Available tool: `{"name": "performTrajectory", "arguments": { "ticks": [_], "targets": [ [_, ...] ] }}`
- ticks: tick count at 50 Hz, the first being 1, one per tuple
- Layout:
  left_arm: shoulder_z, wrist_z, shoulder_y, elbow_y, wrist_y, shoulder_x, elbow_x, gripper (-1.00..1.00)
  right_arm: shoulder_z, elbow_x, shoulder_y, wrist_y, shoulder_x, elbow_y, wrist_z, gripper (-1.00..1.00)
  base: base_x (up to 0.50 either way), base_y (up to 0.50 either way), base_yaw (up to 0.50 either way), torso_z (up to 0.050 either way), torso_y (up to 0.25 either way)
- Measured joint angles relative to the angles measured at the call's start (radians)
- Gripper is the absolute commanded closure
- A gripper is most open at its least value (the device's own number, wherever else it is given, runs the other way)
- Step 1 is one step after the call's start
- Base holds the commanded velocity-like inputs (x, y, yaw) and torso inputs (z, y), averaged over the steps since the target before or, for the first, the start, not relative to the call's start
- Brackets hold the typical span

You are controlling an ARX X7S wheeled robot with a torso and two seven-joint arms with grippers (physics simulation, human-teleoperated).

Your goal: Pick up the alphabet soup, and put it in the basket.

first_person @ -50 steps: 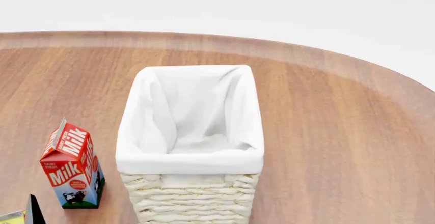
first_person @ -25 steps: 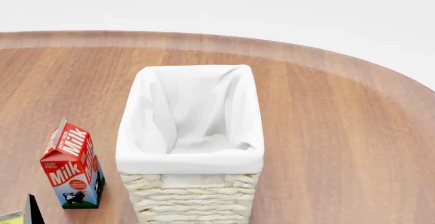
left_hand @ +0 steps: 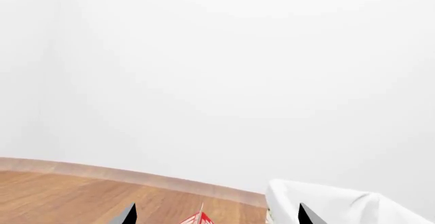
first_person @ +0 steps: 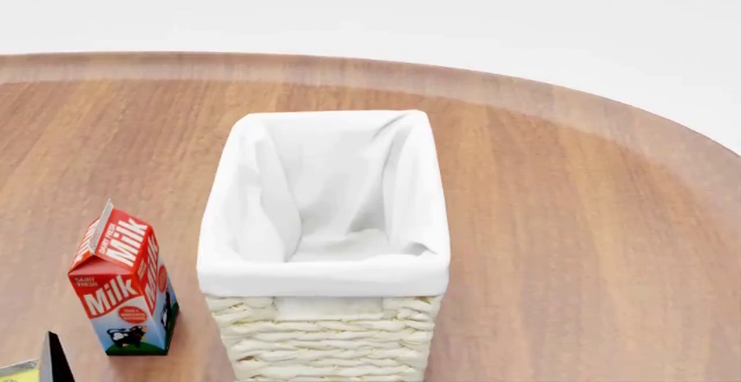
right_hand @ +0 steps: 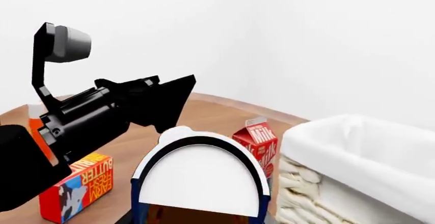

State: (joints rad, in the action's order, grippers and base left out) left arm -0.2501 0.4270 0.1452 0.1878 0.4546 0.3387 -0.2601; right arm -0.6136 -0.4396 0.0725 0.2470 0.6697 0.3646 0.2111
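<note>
The alphabet soup [right_hand: 199, 175], a can with a blue label and a plain white top, fills the near middle of the right wrist view, held off the table. My right gripper [right_hand: 198, 220] is shut on it; only dark slivers of its fingers show on either side of the can. The cream wicker basket [first_person: 324, 339] with its white cloth lining stands mid-table, and its rim [right_hand: 360, 150] lies well beyond the can. My left gripper [left_hand: 216, 217] is open with nothing in it, and one black fingertip [first_person: 54, 360] shows in the head view. The can and the right gripper are outside the head view.
A red milk carton [first_person: 123, 282] stands left of the basket, also seen as the milk carton [right_hand: 257, 141]. A butter box [right_hand: 75, 186] lies on the wood near my left arm [right_hand: 102, 112]. The round table edge [first_person: 602, 104] curves behind.
</note>
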Motion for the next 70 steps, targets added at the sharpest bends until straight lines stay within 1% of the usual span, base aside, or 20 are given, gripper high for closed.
{"name": "performTrajectory", "arguments": {
  "ticks": [10, 19, 35, 45, 58, 70],
  "targets": [
    [-0.001, 0.001, -0.002, -0.002, 0.001, 0.002, -0.003, -1.00, 0.025, -0.048, -0.029, -0.048, -0.015, 0.013, -0.053, 1.00, 0.00, 0.00, 0.00, 0.000, 0.001],
    [-0.002, 0.003, -0.004, -0.003, 0.001, 0.003, -0.003, -1.00, 0.045, -0.079, -0.087, -0.157, -0.023, 0.059, -0.142, 1.00, 0.00, 0.00, 0.00, 0.000, 0.000],
    [-0.007, 0.006, -0.009, -0.009, 0.001, 0.003, -0.002, -1.00, 0.081, -0.164, -0.288, -0.493, -0.006, 0.246, -0.346, 1.00, 0.00, 0.00, 0.00, 0.000, 0.001],
    [-0.010, 0.007, -0.010, -0.011, 0.002, 0.003, -0.002, -1.00, 0.101, -0.262, -0.479, -0.717, -0.032, 0.302, -0.453, 1.00, 0.00, 0.00, 0.00, 0.000, 0.000],
    [-0.011, 0.010, -0.009, -0.010, 0.004, 0.006, -0.005, -1.00, 0.093, -0.343, -0.741, -0.948, -0.117, 0.214, -0.531, 1.00, 0.00, 0.00, 0.00, 0.000, 0.001],
    [-0.012, 0.013, -0.008, -0.007, 0.006, 0.009, -0.005, -1.00, 0.058, -0.357, -0.959, -1.087, -0.222, 0.010, -0.540, 1.00, 0.00, 0.00, 0.00, 0.000, 0.001]
  ]
}}
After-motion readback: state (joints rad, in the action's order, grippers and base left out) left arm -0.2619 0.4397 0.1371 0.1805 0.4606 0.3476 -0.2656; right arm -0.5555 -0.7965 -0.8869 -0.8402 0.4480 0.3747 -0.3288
